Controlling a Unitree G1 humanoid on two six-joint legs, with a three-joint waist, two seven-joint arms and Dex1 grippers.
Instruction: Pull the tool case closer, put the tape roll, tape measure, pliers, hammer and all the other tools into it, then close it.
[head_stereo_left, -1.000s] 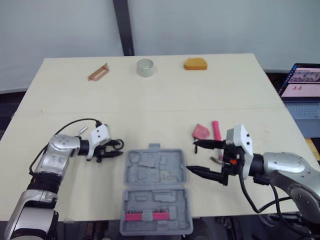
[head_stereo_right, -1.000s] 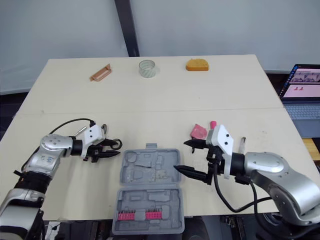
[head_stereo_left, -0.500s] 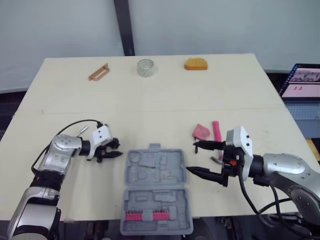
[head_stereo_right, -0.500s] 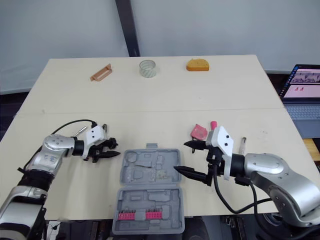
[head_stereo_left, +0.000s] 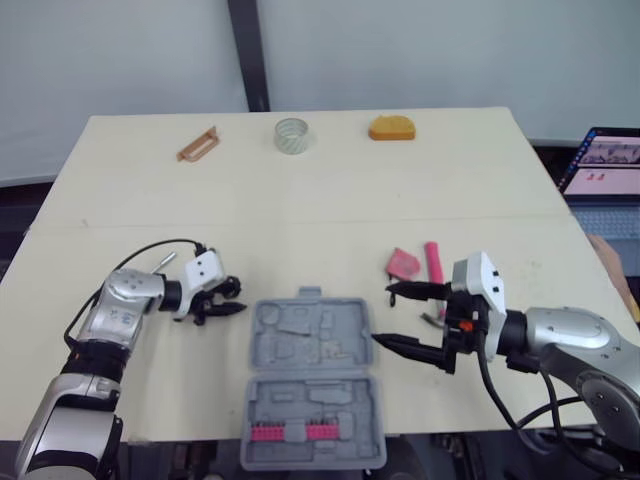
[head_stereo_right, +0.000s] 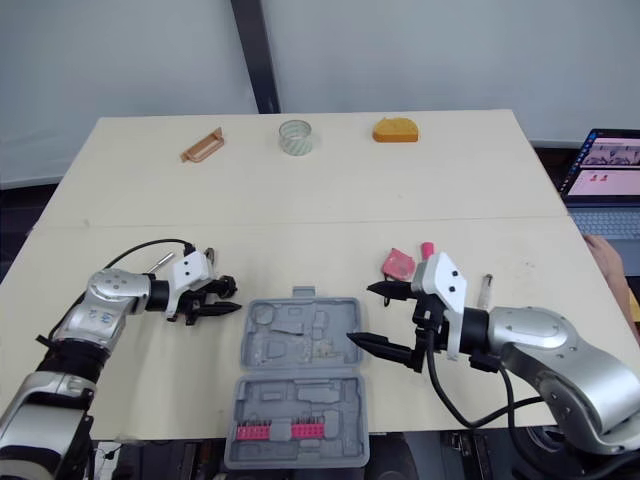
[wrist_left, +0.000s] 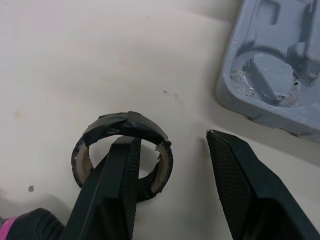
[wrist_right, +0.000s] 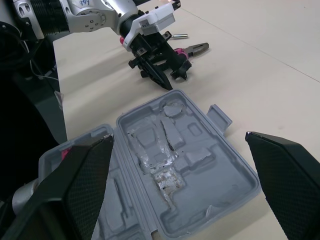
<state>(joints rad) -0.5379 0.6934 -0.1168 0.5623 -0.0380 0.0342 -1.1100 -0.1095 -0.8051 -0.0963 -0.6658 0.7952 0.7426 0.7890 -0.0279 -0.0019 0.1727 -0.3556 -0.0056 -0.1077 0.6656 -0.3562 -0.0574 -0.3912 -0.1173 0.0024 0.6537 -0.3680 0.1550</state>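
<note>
Table with open tool case

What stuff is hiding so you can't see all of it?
Pink handle: lower end behind the right gripper, left eye view.
Black tape roll: part of its rim covered by a finger of the left gripper, left wrist view.
Laptop: cut off by the right edge, left eye view.

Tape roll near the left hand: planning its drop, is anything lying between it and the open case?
Nothing visible does: only bare table lies between the tape roll and the tool case.
</note>
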